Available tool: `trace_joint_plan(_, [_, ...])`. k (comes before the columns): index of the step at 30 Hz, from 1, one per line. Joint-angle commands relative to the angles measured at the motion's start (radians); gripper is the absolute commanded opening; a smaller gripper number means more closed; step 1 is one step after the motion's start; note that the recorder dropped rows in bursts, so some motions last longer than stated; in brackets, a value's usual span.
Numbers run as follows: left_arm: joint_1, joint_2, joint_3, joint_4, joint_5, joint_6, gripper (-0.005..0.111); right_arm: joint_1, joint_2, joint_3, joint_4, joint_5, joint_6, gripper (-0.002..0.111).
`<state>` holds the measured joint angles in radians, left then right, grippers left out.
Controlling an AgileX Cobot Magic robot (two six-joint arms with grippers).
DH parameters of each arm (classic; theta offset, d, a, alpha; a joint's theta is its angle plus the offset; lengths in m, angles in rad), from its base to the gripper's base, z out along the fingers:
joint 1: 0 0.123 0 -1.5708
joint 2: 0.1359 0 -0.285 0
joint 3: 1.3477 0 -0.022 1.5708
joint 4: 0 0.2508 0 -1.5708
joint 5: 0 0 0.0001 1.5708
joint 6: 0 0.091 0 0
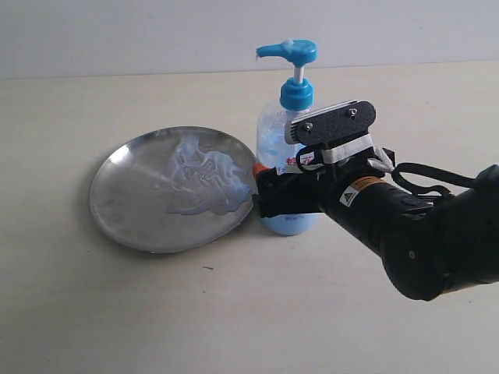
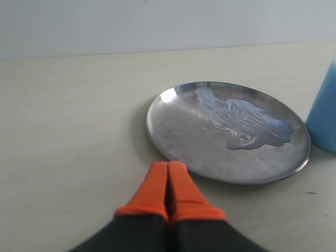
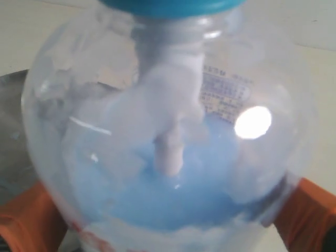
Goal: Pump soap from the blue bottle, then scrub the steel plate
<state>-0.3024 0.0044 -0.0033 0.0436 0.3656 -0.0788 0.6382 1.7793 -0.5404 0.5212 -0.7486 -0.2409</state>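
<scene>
My right arm (image 1: 425,238) is matte black with a warning-triangle sticker (image 1: 349,196) (two screws (image 1: 352,112) in the speckled bracket (image 1: 331,125) above); the left gripper (image 2: 168,176) has orange tips.

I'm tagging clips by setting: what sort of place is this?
Probably a robot lab test bench, not a home kitchen: a plain pale tabletop against a blank wall, a soap-smeared steel plate and a blue bottle staged on it, and a black robot arm reaching in.

Bottle (image 1: 271,136) stands just right of the plate (image 1: 125,214) holding soap (image 1: 203,183)
</scene>
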Motion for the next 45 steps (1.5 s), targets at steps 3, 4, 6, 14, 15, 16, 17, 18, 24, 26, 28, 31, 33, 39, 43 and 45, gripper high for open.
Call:
trace_joint_plan(3, [0.000, -0.004, 0.003, -0.002, -0.013, 0.001, 0.000, 0.002, 0.003, -0.012, 0.003, -0.056, 0.034, 0.093])
trace_joint_plan(4, [0.000, -0.004, 0.003, -0.002, -0.013, 0.001, 0.000, 0.002, 0.007, -0.014, 0.028, -0.059, 0.033, 0.093])
trace_joint_plan(6, [0.000, -0.004, 0.003, -0.002, -0.013, 0.001, 0.000, 0.002, 0.017, -0.016, 0.058, -0.080, 0.025, 0.093])
trace_joint_plan(14, [0.000, -0.004, 0.003, -0.002, -0.013, 0.001, 0.000, 0.002, 0.073, -0.017, -0.001, -0.139, 0.070, 0.093])
trace_joint_plan(15, [0.000, -0.004, 0.003, -0.002, -0.013, 0.001, 0.000, 0.002, 0.075, -0.017, 0.002, -0.146, 0.070, 0.090])
trace_joint_plan(16, [0.000, -0.004, 0.003, -0.002, -0.013, 0.001, 0.000, 0.002, 0.075, -0.017, 0.005, -0.153, 0.070, 0.087])
trace_joint_plan(17, [0.000, -0.004, 0.003, -0.002, -0.013, 0.001, 0.000, 0.002, 0.075, -0.017, 0.017, -0.166, 0.070, 0.081])
trace_joint_plan(18, [0.000, -0.004, 0.003, -0.002, -0.013, 0.001, 0.000, 0.002, 0.075, -0.017, 0.035, -0.178, 0.070, 0.072])
trace_joint_plan(24, [0.000, -0.004, 0.003, -0.002, -0.013, 0.001, 0.000, 0.002, 0.075, -0.017, 0.091, -0.204, -0.015, 0.006])
trace_joint_plan(26, [0.000, -0.004, 0.003, -0.002, -0.013, 0.001, 0.000, 0.002, 0.071, -0.017, 0.089, -0.215, -0.033, 0.000])
trace_joint_plan(28, [0.000, -0.004, 0.003, -0.002, -0.013, 0.001, 0.000, 0.002, 0.064, -0.017, 0.089, -0.226, -0.055, 0.000])
trace_joint_plan(31, [0.000, -0.004, 0.003, -0.002, -0.013, 0.001, 0.000, 0.002, 0.043, -0.017, 0.089, -0.226, -0.105, 0.000])
trace_joint_plan(33, [0.000, -0.004, 0.003, -0.002, -0.013, 0.001, 0.000, 0.002, 0.030, -0.018, 0.093, -0.226, -0.138, 0.000])
trace_joint_plan(39, [0.000, -0.004, 0.003, -0.002, -0.013, 0.001, 0.000, 0.002, 0.019, -0.091, 0.124, -0.151, -0.279, 0.000])
trace_joint_plan(43, [0.000, -0.004, 0.003, -0.002, -0.013, 0.001, 0.000, 0.000, 0.019, -0.163, 0.149, -0.110, -0.387, 0.000])
trace_joint_plan(45, [0.000, -0.004, 0.003, -0.002, -0.013, 0.001, 0.000, -0.008, 0.019, -0.196, 0.187, -0.096, -0.442, 0.000])
